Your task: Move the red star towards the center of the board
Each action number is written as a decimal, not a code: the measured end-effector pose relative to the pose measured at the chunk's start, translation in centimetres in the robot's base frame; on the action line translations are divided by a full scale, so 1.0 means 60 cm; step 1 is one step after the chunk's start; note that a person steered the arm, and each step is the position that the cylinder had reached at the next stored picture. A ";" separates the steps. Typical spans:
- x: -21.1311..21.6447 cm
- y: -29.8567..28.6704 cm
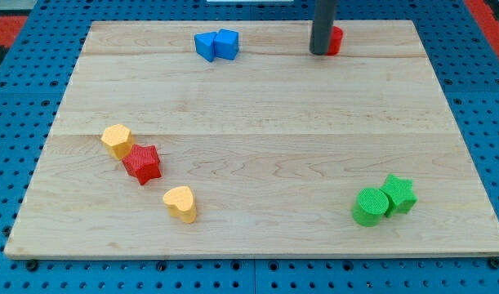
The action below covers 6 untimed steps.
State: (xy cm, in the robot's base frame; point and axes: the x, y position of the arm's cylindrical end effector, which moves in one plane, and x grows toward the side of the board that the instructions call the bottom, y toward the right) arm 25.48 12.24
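Camera view shows the wooden board (257, 155) first, then the dark upright rod at the view's top. My tip (319, 51) has no jaws to open or pinch; it stands touching a small red block (336, 39) just to its right. The red star (142, 163) lies far off at lower left, touching a yellow block (117, 140).

My tip (320, 52) stands at the view's top, touching a red block (335, 40). The red star (142, 163) lies at the left, touching a yellow block (117, 140).
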 end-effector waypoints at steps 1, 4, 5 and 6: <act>0.004 0.012; 0.338 -0.183; 0.439 -0.310; 0.458 -0.450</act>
State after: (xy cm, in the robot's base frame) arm 52.94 -14.74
